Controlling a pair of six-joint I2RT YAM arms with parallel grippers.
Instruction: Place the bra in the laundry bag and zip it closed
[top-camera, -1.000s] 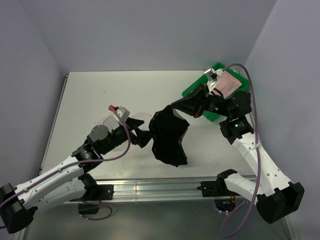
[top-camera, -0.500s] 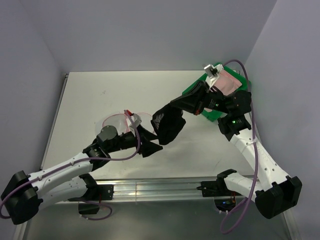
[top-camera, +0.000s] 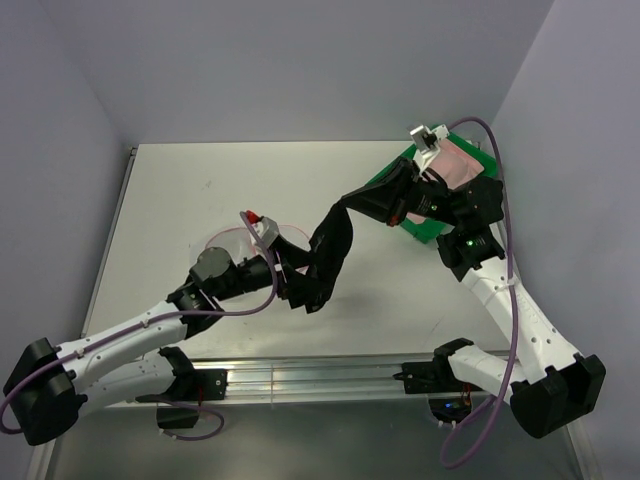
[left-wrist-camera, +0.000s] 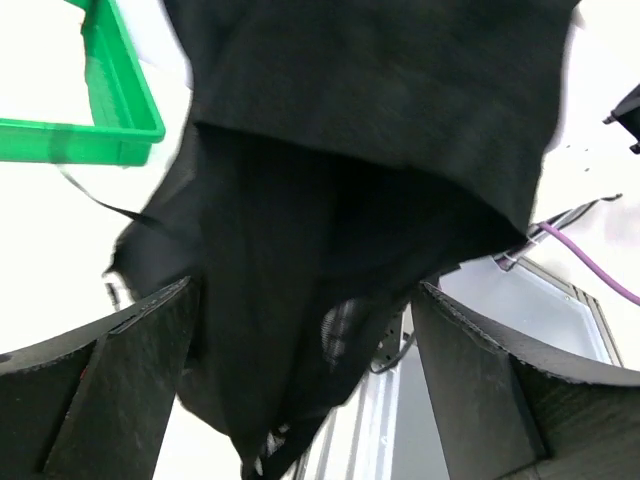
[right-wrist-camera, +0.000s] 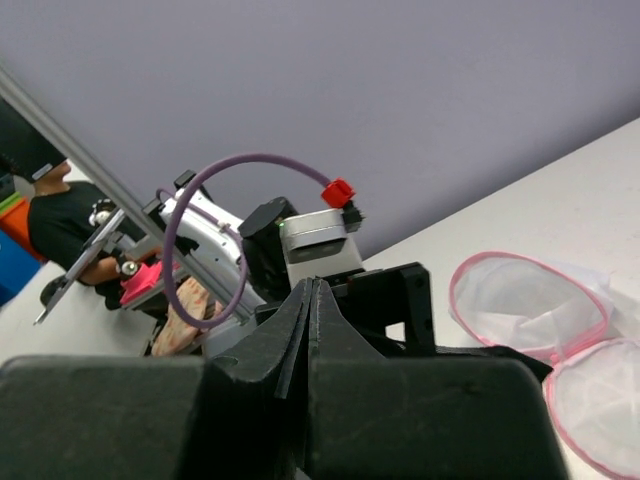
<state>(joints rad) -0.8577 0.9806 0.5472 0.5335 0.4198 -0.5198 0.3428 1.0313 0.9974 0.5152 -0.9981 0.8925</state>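
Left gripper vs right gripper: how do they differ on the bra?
The left gripper is open around the lower end of the black bra; the right gripper is shut on its upper end. The left gripper sits mid-table; the right gripper is by the green tray. Both meet the bra.

I count two arms on my feed, the left arm (top-camera: 130, 335) and the right arm (top-camera: 515, 315), and two grippers: one left gripper (left-wrist-camera: 305, 370) and one right gripper (right-wrist-camera: 310, 300). There's one black bra (top-camera: 330, 245), one laundry bag (right-wrist-camera: 528, 308) showing two round mesh halves, one green tray (top-camera: 425, 228) and one pink cloth (top-camera: 460, 160) in it. I also see two purple cables (right-wrist-camera: 248, 158), one per arm, and one person (right-wrist-camera: 60, 215) far back in the right wrist view.
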